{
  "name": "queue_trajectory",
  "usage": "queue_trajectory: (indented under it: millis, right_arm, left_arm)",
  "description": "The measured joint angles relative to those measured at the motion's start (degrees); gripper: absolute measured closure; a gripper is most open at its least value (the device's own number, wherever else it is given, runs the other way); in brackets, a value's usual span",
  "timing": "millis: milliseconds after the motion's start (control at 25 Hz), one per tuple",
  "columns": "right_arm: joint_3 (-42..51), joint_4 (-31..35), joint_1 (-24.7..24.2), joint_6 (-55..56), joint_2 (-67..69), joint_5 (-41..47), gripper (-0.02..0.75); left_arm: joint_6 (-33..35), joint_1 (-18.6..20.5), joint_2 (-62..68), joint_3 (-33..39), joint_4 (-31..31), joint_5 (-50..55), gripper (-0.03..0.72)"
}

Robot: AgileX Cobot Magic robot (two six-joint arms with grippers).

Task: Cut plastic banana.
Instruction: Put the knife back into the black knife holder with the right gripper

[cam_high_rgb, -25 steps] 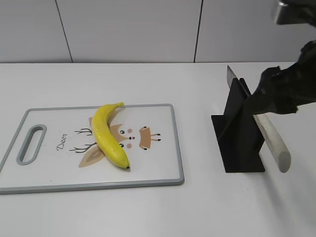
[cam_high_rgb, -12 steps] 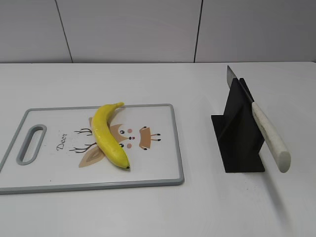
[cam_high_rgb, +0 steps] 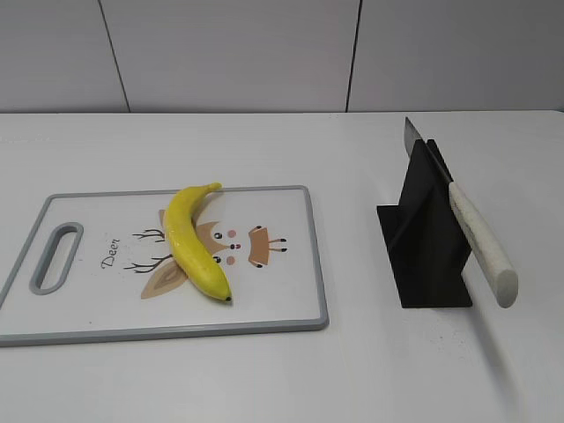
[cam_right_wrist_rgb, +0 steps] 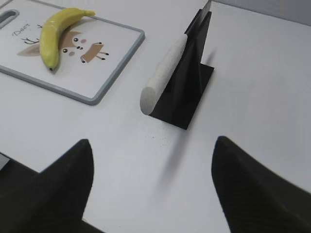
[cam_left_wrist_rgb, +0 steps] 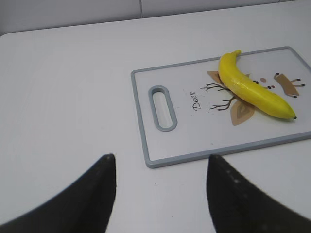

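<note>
The whole yellow plastic banana (cam_high_rgb: 193, 241) lies on the white cutting board (cam_high_rgb: 282, 300) with a grey rim and a deer drawing. It also shows in the left wrist view (cam_left_wrist_rgb: 252, 87) and the right wrist view (cam_right_wrist_rgb: 54, 35). A knife (cam_high_rgb: 480, 240) with a cream handle rests slanted in a black stand (cam_high_rgb: 423, 238), handle toward the front right; it shows in the right wrist view (cam_right_wrist_rgb: 165, 70) too. My left gripper (cam_left_wrist_rgb: 160, 158) is open and empty, above bare table in front of the board's handle end. My right gripper (cam_right_wrist_rgb: 153, 143) is open and empty, short of the knife handle. Neither gripper shows in the exterior view.
The board has an oval handle hole (cam_high_rgb: 55, 256) at its left end. The white table (cam_high_rgb: 264, 379) runs back to a grey panelled wall (cam_high_rgb: 229, 53). Bare table lies between the board and the stand.
One second ago my right arm was at the knife and stand at the right of the exterior view. It has pulled out of that view. Knife, stand and banana have not moved.
</note>
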Motion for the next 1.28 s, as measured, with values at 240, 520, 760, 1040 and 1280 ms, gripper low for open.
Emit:
queue_trajectory:
  millis: [240,520,760,1040,1280]
  right_arm:
    - [2.15,0.29,0.00,-0.05,-6.79,1.63,0.147]
    - [2.18,0.58,0.00,-1.44,-6.97,1.88,0.147]
    - [2.18,0.64,-0.10,-1.64,-6.97,1.88,0.147]
    - [2.18,1.43,-8.62,-1.81,-6.97,1.88,0.147]
    - [2.18,1.69,-17.18,-1.81,-6.97,1.88,0.147]
  left_arm:
    - [0.00,0.00,0.00,0.00,0.00,0.00,0.126]
    - [0.00,0.06,0.00,0.00,0.01,0.00,0.126]
    - [0.00,0.06,0.00,0.00,0.01,0.00,0.126]
    - [0.00,0.06,0.00,0.00,0.01,0.00,0.126]
    - [0.00,0.06,0.00,0.00,0.01,0.00,0.126]
